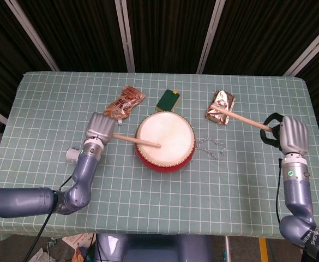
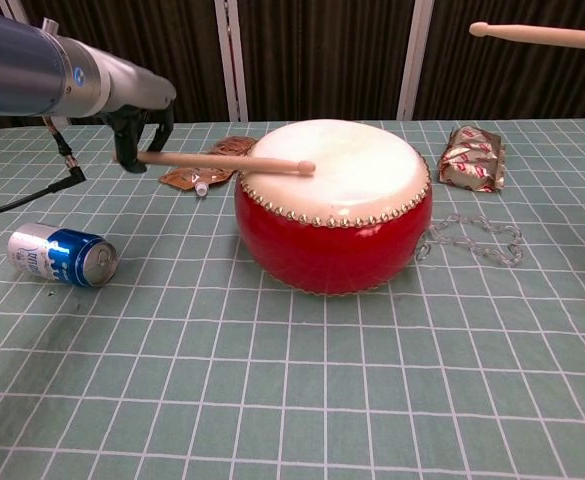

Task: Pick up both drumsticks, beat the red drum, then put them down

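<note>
The red drum [image 1: 165, 157] [image 2: 332, 245] with a white skin stands mid-table. My left hand [image 1: 100, 127] [image 2: 138, 128] grips a wooden drumstick [image 1: 138, 141] [image 2: 227, 162] whose tip lies on the drum skin near its middle. To the right of the drum, my right hand [image 1: 291, 135] holds the other drumstick [image 1: 240, 117] [image 2: 542, 35] raised in the air, tip pointing left toward the foil packet. In the chest view the right hand itself is out of frame.
A blue can [image 2: 62, 256] [image 1: 72, 154] lies left of the drum. A brown snack pouch [image 1: 124, 101] [image 2: 205, 164], a green card [image 1: 168, 100] and a foil packet [image 1: 222, 105] [image 2: 473, 156] sit behind the drum. A thin chain [image 1: 210, 147] [image 2: 475, 238] lies right of it.
</note>
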{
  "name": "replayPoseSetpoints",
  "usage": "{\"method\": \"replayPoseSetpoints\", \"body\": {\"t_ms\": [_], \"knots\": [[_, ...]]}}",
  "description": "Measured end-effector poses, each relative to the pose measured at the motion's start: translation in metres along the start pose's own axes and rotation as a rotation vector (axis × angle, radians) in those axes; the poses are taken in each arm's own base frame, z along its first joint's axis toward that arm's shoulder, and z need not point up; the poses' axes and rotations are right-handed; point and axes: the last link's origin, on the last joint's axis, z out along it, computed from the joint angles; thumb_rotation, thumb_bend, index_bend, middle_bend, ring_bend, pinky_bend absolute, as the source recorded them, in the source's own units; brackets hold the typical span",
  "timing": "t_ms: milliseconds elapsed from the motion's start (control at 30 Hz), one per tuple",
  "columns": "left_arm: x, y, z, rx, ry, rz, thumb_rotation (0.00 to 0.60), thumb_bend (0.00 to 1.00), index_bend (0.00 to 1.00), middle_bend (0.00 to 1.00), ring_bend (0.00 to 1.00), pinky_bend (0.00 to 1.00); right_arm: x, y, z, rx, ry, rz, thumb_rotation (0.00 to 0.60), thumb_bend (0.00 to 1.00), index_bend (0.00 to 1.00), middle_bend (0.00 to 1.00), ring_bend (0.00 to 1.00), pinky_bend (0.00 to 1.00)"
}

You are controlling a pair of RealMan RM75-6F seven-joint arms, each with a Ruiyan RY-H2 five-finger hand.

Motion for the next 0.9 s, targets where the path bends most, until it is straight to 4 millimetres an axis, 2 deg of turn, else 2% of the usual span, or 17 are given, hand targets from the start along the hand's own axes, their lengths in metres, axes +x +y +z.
{"method": "replayPoseSetpoints", "body": {"t_ms": [133, 267, 533, 667, 900], "knots": [[-0.007, 0.001, -0.002, 0.027, -0.120, 0.046, 0.600, 0.54, 0.76, 1.00, 1.00, 1.00, -0.001, 0.000, -0.001, 0.001, 0.003, 0.002, 0.600, 0.64, 0.97, 1.00, 1.00, 1.00], [0.000, 0.002, -0.004, 0.024, -0.112, -0.026, 0.600, 0.54, 0.76, 1.00, 1.00, 1.00, -0.001, -0.002, -0.003, 0.008, 0.004, -0.001, 0.600, 0.64, 0.97, 1.00, 1.00, 1.00], [0.053, -0.003, -0.016, -0.078, 0.220, -0.385, 0.600, 0.54, 0.75, 1.00, 1.00, 1.00, 0.002, -0.011, -0.007, 0.035, 0.029, 0.004, 0.600, 0.64, 0.97, 1.00, 1.00, 1.00], [0.066, -0.023, -0.027, -0.127, 0.351, -0.565, 0.600, 0.54, 0.76, 1.00, 1.00, 1.00, 0.004, -0.019, -0.008, 0.070, 0.040, 0.019, 0.600, 0.64, 0.97, 1.00, 1.00, 1.00], [0.064, -0.070, -0.038, -0.105, 0.425, -0.665, 0.600, 0.54, 0.76, 1.00, 1.00, 1.00, 0.007, -0.038, -0.011, 0.167, 0.036, 0.086, 0.600, 0.64, 0.97, 1.00, 1.00, 1.00]]}}
